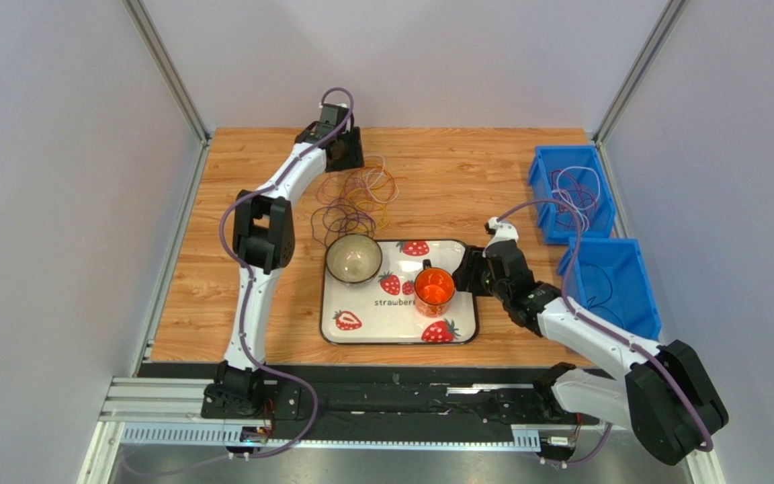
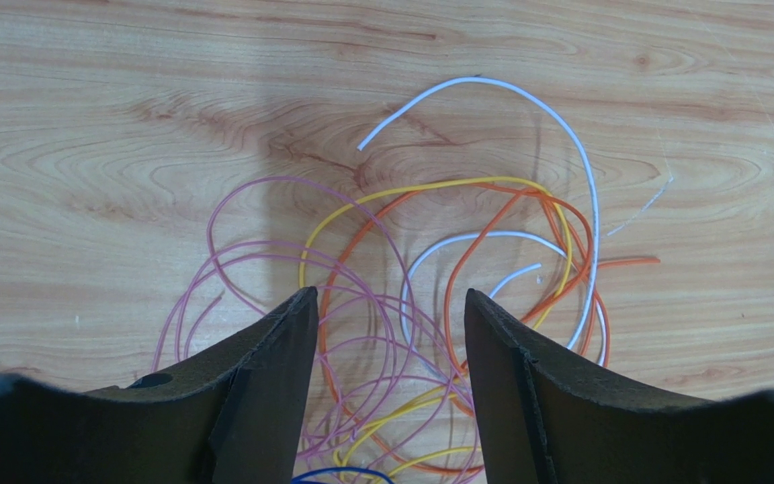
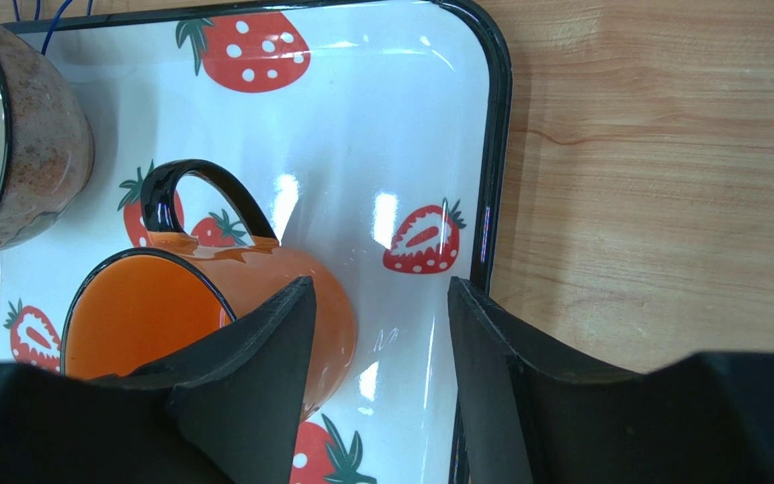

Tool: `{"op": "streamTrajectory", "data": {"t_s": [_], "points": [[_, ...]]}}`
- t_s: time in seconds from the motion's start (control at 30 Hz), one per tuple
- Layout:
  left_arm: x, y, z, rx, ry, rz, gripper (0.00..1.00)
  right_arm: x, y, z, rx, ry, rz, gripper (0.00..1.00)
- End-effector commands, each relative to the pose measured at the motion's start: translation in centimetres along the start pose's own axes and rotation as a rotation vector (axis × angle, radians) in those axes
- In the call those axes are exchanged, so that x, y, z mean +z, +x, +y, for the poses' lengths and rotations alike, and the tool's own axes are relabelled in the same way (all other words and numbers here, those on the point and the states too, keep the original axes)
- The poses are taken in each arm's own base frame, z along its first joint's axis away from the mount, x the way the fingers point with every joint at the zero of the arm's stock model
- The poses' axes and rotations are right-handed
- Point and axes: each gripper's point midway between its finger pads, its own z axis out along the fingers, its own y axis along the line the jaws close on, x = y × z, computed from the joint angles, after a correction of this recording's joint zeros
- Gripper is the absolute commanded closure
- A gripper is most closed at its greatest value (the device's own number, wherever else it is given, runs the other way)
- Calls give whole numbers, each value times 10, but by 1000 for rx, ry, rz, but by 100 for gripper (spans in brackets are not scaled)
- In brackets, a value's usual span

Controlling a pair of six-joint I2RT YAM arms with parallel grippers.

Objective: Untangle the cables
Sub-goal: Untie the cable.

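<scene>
**Cable heap tangled; separation judged barely begun**

The left end effector [image 2: 389, 294] is seen closest in the left wrist view. Its jaws are held moderately apart with nothing gripped, and it is poised over the cables [image 1: 361, 200]. These are found on the tabletop [image 1: 260, 303] just behind the strawberry tray [image 1: 401, 328], beyond its far-left corner. Purple, orange, yellow and white loops are crossed over one another there, and no strand is seen laid out alone.

At the tray's right edge, the right end effector [image 3: 381, 282] is held open and empty beside the orange mug [image 1: 433, 289]. A bowl [image 1: 353, 259] is set on the tray's far-left corner.

To the right of the tray, a few thin loops are visible in the farther blue bin [image 1: 542, 166]. A small part of the work is therefore judged done. Most of the heap is left to be drawn apart strand by strand.
</scene>
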Motion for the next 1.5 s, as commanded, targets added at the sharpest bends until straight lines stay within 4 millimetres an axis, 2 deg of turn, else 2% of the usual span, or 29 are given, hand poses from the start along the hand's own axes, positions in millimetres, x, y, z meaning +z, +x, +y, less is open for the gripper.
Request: {"op": "streamTrajectory", "data": {"t_s": [0.0, 0.37, 0.53, 0.73, 0.77, 0.83, 0.87, 0.93, 0.97, 1.27, 1.47], "points": [[3, -5, 7, -48, -31, -1, 36, 1, -25, 15, 4, -41, -64, 45], [19, 13, 12, -66, -45, 40, 38, 3, -24, 15, 5, -42, -55, 45], [21, 12, 9, -69, -28, 40, 44, 3, -24, 15, 8, -42, -51, 46], [21, 11, 8, -71, -20, 42, 57, 4, -24, 16, 6, -46, -49, 45], [20, 11, 8, -71, -20, 42, 65, 4, -24, 15, 8, -43, -49, 45], [19, 11, 8, -71, -20, 42, 73, 4, -24, 15, 6, -42, -48, 46], [18, 10, 7, -71, -20, 41, 82, 4, -24, 16, 6, -43, -47, 46], [15, 7, 6, -70, -16, 35, 90, 4, -24, 16, 6, -43, -47, 46], [13, 6, 6, -70, -15, 34, 99, 5, -24, 16, 6, -43, -46, 46], [-20, -13, 2, -77, -13, 8, 100, 4, -24, 15, 7, -41, -48, 46], [-62, -43, -9, -74, 38, -50, 100, 2, -25, 15, 10, -40, -56, 46]]}}
